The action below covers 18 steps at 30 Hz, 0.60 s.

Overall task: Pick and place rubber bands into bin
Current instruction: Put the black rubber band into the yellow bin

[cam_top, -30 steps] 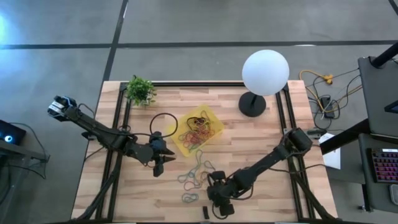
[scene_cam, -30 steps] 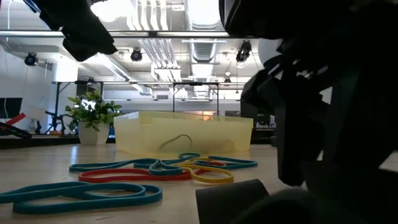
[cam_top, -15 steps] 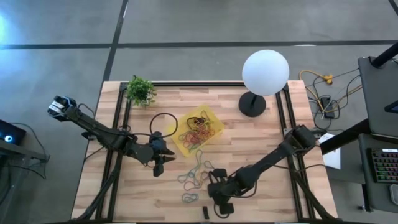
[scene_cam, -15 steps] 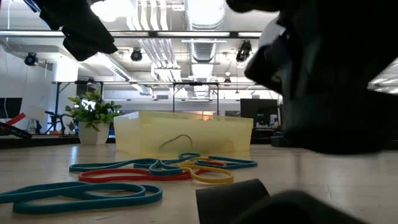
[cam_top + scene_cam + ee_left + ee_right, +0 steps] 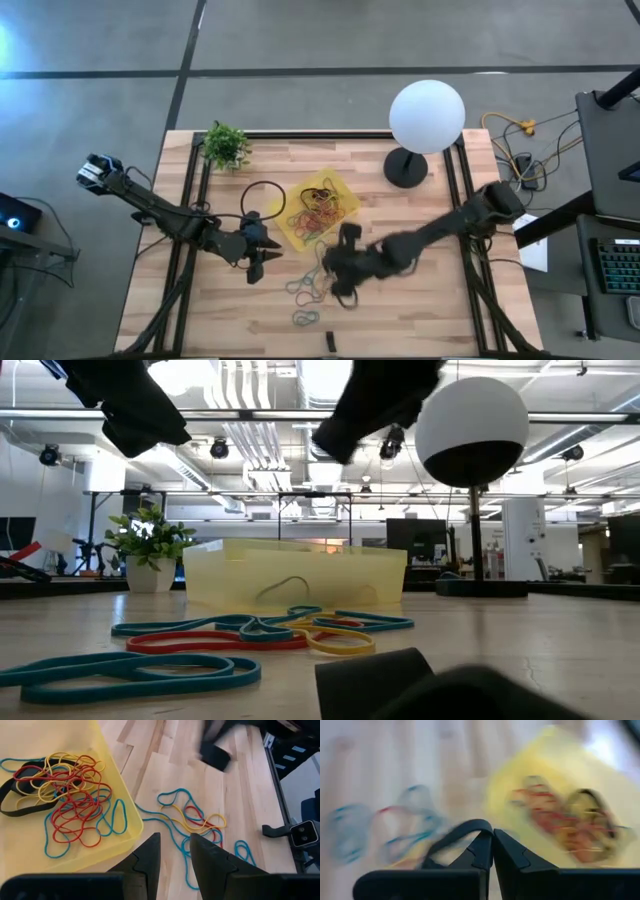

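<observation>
The yellow bin holds a tangle of red, yellow, blue and black rubber bands. More loose blue, red and yellow bands lie on the wood near the bin's front corner. My left arm's black cable loops up to the bin's left. My right gripper is blurred above the loose bands, shut on a thin black band. My left gripper hovers open at the bin's near left corner, with nothing between its fingers. My right gripper pinches a thin black rubber band between its shut fingertips. The band curves out from the fingertips to one side as a slack arc, lifted clear of the table. Blur hides anything finer.
A lamp with a white globe and black round base stands at the far right. A small potted plant sits at the far left. A small dark oblong piece lies at the front edge, close to the low camera.
My right gripper has risen quickly from the table near the front edge and swung toward the bin, so that it now hangs over the loose bands. In the low view it has cleared away upward, uncovering the lamp behind.
</observation>
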Each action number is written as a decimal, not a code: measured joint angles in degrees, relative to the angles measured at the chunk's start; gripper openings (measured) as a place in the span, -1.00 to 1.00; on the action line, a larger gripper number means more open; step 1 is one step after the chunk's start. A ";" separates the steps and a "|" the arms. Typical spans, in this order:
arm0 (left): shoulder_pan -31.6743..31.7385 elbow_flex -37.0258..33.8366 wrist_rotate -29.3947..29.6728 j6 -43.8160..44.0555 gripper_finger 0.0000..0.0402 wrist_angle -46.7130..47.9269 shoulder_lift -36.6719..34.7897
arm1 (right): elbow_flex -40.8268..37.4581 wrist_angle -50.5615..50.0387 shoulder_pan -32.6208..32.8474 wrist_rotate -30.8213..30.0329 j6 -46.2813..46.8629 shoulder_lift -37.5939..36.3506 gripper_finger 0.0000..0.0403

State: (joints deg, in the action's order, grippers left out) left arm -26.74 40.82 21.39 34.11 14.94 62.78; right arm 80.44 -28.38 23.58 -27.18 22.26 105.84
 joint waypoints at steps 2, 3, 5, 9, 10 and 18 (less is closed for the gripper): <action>0.00 0.00 0.00 0.00 -0.56 -0.11 0.00 | 0.00 -0.13 -3.14 -1.68 -0.21 -0.35 -0.96; 0.00 0.00 0.00 0.00 -0.56 -0.34 0.00 | 0.00 -0.10 -4.86 -2.17 -0.23 -0.35 -0.96; 0.00 0.00 -0.01 0.00 -0.56 -0.87 0.00 | -0.06 -0.11 -8.27 -2.96 -0.20 -0.35 -0.96; 0.02 0.00 -0.02 0.02 -0.56 -1.28 0.00 | -0.14 0.53 -14.58 -2.85 0.46 0.15 -0.96; 0.02 0.00 -0.02 0.04 -0.56 -1.28 0.00 | -0.34 0.68 -15.93 -2.63 0.49 0.15 -0.96; 0.02 0.00 -0.04 0.07 -0.56 -2.04 0.00 | -0.90 1.20 -23.94 2.01 -0.31 0.17 -0.96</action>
State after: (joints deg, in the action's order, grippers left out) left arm -26.72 40.82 21.34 34.17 12.90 62.78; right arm 79.55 -27.18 -0.36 -25.17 21.95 106.02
